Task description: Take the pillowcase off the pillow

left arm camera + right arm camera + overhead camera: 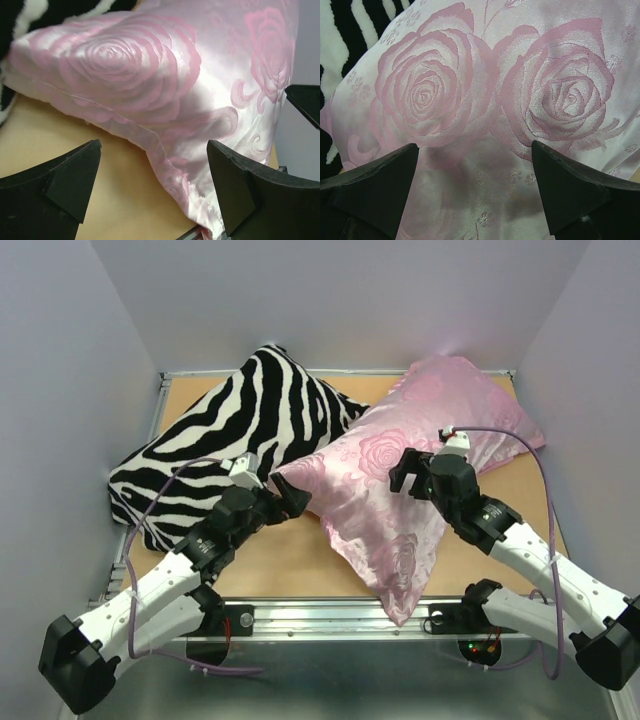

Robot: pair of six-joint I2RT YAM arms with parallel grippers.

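pillowcase removal not yet begun

the shiny pink rose-patterned satin pillowcase (390, 510) lies on the wooden table (290, 560), fully covering its pillow, which is hidden. the left gripper (293, 497), near its corner, and the right gripper (404, 472), over its middle, both gape wide and hold nothing. the whole removal is left.

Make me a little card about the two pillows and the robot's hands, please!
pink one: shiny pink satin pillowcase with woven roses, plump and full, lying slantwise on the wooden tabletop
striped one: black-and-white zebra-striped pillow, to the pink one's left
left gripper: open, at the pink case's left corner, holding nothing
right gripper: open, over the pink case's middle, holding nothing
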